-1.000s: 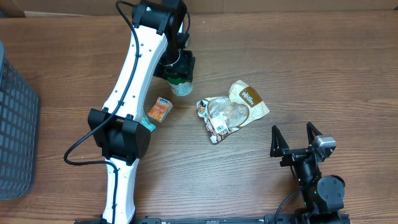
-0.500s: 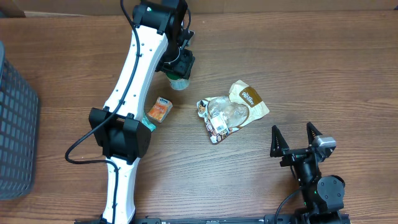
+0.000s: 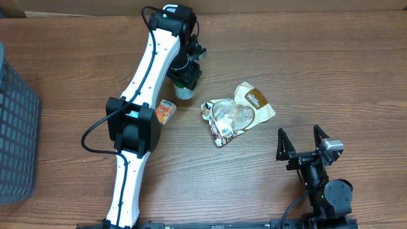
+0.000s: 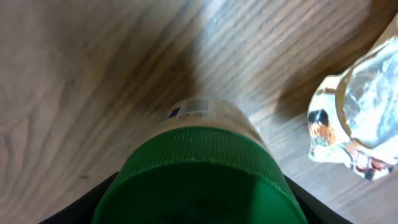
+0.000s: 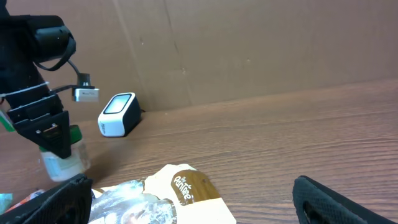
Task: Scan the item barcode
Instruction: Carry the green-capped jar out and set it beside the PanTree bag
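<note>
The left gripper (image 3: 188, 74) clamps a green-capped bottle (image 3: 185, 93) by its top; the right gripper (image 3: 300, 140) rests wide open, empty.

Bottle (image 4: 199, 165): green cap, pale body. Snack bag (image 3: 240, 112): brown, cream, clear. Small packet (image 3: 166, 111): orange. Table (image 3: 318, 63): brown woodgrain.

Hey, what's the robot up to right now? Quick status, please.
Left gripper shut on green-capped bottle, upright. Right gripper open, empty. Scanner beyond the bottle, nothing between them.

Small whitish bottle (image 3: 185, 93) with green cap, upright, clamped at its cap between left fingers (image 5: 50, 127)
</note>
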Robot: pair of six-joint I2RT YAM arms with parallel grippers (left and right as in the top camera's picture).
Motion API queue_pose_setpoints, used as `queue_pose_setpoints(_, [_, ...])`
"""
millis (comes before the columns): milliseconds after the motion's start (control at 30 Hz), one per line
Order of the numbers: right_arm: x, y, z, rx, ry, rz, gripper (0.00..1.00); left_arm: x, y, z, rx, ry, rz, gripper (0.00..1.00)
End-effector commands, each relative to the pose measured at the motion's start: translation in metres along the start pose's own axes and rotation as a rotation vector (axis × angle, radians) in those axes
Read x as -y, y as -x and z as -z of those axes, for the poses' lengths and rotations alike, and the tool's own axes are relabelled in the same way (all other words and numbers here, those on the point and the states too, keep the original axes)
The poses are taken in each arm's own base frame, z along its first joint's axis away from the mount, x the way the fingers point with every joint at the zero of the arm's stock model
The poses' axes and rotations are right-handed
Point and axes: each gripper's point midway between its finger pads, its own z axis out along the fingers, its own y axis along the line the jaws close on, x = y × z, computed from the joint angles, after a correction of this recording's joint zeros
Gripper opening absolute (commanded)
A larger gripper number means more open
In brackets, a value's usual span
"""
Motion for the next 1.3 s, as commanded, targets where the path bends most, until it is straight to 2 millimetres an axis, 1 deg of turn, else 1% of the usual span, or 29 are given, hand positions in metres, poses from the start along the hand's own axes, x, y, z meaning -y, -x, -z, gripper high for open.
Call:
queue_pose_setpoints(0, [0.000, -0.003, 0.000, 0.001, -0.001, 0.004, 1.00, 0.001, 0.007, 0.004, 0.038, -0.011, -0.067, 0.61])
queue_pose_setpoints(200, [0.000, -0.003, 0.000, 0.001, -0.001, 0.004, 1.00, 0.003, 0.007, 0.005, 0.045, -0.036, -0.045, 0.61])
queue_pose_setpoints(300, [0.000, -0.003, 0.000, 0.001, -0.001, 0.004, 1.00, 0.005, 0.004, 0.005, 0.032, -0.046, -0.040, 0.60])
queue_pose_setpoints(467, [0.000, -0.003, 0.000, 0.001, -0.001, 0.004, 1.00, 0.022, 0.000, 0.004, 0.005, -0.086, -0.049, 0.60])
queue_pose_setpoints(633, [0.000, -0.003, 0.000, 0.001, -0.001, 0.004, 1.00, 0.034, -0.008, 0.004, -0.041, -0.098, 0.003, 0.60])
queue_pose_setpoints(833, [0.000, -0.003, 0.000, 0.001, -0.001, 0.004, 1.00, 0.036, -0.015, 0.004, -0.077, -0.097, 0.149, 0.59])
queue_pose_setpoints(1067, [0.000, -0.003, 0.000, 0.001, -0.001, 0.004, 1.00, 0.037, -0.010, 0.002, -0.070, -0.086, 0.271, 0.59])
queue_pose_setpoints(1133, [0.000, -0.003, 0.000, 0.001, -0.001, 0.004, 1.00, 0.036, -0.009, -0.001, -0.069, -0.071, 0.299, 0.60])
queue_pose_setpoints(1267, [0.000, -0.003, 0.000, 0.001, -0.001, 0.004, 1.00, 0.031, -0.007, -0.015, -0.072, -0.026, 0.364, 0.60])
